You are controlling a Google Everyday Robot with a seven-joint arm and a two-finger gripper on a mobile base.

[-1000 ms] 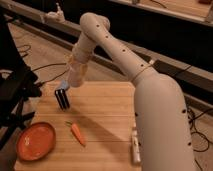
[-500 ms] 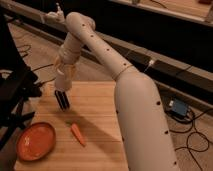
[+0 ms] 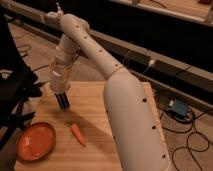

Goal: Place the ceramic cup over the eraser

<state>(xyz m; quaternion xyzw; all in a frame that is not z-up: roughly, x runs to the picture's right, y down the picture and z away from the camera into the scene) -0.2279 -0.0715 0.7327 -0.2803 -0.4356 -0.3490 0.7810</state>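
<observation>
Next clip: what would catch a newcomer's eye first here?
The big white arm sweeps from lower right to upper left, its end effector hanging over the left part of the wooden table. Nearer the camera lie an orange carrot and, at the table's left corner, a red-orange plate.

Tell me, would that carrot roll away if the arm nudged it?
It would probably roll a little, in a curve, since the carrot is rounded and tapers to one end. It looks stiff, so it should slide as one piece on the smooth wooden table. The gripper hangs over the table beyond the carrot, not touching it.
</observation>
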